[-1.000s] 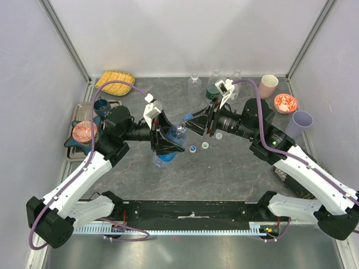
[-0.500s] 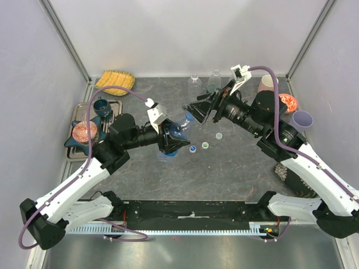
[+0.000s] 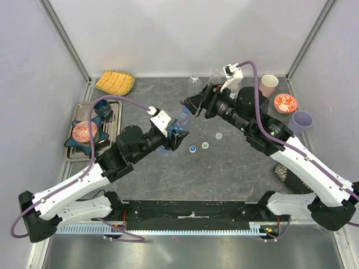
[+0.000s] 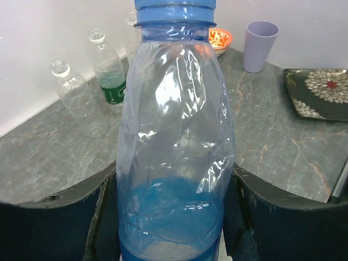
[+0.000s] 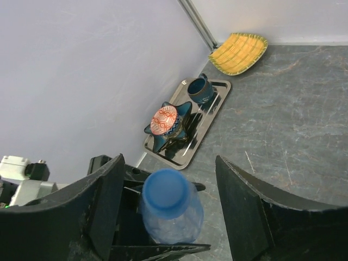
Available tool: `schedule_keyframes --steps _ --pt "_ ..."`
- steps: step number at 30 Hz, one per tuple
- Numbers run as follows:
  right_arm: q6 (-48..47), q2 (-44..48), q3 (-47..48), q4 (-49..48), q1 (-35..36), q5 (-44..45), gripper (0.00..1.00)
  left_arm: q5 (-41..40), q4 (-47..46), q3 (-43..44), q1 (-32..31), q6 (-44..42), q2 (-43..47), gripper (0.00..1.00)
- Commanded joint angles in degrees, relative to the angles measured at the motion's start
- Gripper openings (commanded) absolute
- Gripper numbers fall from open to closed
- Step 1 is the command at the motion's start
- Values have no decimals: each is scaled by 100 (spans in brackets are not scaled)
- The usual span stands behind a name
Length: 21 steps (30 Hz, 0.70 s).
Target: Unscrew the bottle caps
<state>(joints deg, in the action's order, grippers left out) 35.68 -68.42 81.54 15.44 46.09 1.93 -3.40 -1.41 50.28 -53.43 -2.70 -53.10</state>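
Observation:
My left gripper (image 3: 174, 135) is shut on the lower body of the blue-tinted bottle (image 4: 174, 136), holding it tilted above the table. In the top view this bottle (image 3: 182, 119) points toward my right gripper (image 3: 190, 105). The blue cap (image 5: 165, 192) sits on the bottle's neck. My right gripper (image 5: 171, 204) stands open around it, its fingers (image 5: 106, 201) apart from the cap on both sides. Three loose caps lie on the table: white-and-blue (image 3: 192, 148), white-and-green (image 3: 205, 145) and white (image 3: 219, 135). Three capless bottles stand by the back wall: a clear one (image 4: 73, 95), one with a green label (image 4: 110, 76) and another clear one (image 4: 130, 32).
A metal tray (image 3: 116, 106) at the left holds a star dish with a patterned bowl (image 3: 84, 132) and a blue cup (image 3: 101, 106). A yellow dish (image 3: 115, 82) lies at the back left. A pink cup (image 3: 268, 85), red bowl (image 3: 285, 103) and purple cup (image 3: 302, 120) stand at the right.
My right gripper has opened off the blue cap and drawn back toward the rear wall. My left arm has swung the bottle toward the rear wall, still gripping it.

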Motion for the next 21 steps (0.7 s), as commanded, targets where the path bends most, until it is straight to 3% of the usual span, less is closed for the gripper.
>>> schedule_keyframes --steps 1,10,21 --pt "71 13 187 -235 129 88 73 -653 -263 43 -106 -380 -68 42" --pt "27 -75 29 -235 155 149 56 -715 -263 61 -141 -381 -60 41" --pt "-8 -110 -68 -217 146 246 57 -732 -263 34 -150 -380 -25 41"
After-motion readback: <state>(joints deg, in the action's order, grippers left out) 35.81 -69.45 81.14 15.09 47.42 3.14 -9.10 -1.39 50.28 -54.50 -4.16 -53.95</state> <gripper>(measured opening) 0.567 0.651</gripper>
